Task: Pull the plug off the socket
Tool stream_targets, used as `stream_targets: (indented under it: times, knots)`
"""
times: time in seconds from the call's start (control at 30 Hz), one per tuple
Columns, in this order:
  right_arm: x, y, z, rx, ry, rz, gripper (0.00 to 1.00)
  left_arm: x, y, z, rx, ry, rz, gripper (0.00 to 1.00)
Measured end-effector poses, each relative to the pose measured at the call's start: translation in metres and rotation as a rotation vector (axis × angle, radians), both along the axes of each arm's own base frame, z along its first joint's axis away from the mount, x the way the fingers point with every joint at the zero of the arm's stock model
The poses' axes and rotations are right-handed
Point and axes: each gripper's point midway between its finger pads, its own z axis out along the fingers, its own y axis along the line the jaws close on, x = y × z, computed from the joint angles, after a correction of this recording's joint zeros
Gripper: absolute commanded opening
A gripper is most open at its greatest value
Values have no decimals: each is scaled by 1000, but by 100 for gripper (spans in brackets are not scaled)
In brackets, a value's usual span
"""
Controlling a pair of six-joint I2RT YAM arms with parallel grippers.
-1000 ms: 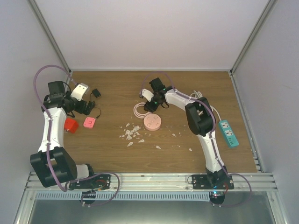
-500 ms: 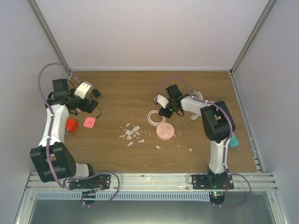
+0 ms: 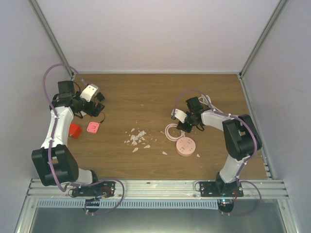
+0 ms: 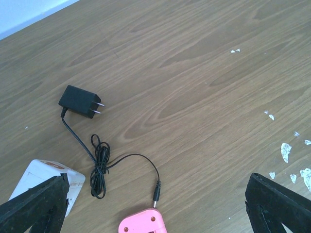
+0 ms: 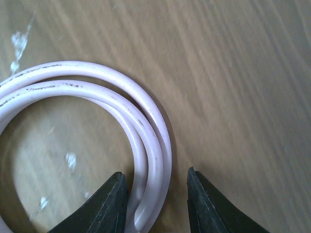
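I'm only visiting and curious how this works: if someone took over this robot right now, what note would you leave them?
Left gripper: wide open, holding nothing.
Right gripper: jaws narrowed around the pale pink cable loop; a gap shows beside one finger, so grip unconfirmed.
Black adapter lies on the table, prongs bare, in no socket; small pink socket sits by its cord tip; round pink socket lies beside the cable loop.
Done: adapter looks unplugged.
Left: check whether any plug remains seated.
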Motion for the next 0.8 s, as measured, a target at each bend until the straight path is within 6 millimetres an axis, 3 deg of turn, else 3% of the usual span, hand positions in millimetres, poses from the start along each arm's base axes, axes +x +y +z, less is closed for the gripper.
stream_targets:
  times: [0.2, 0.37, 0.6, 0.8]
  knots:
    - [-20, -33, -2, -18, -21, 7, 18, 0, 0, 0, 0, -1, 0, 99]
    - [-23, -61, -2, -12, -25, -18, 19, 2, -1, 1, 4, -10, -4, 99]
    - [-13, -113, -3, -39, -18, -93, 20, 5, 3, 2, 23, -22, 9, 99]
    - [7, -143, -2, -69, 18, -157, 30, 7, 4, 4, 24, -28, 18, 99]
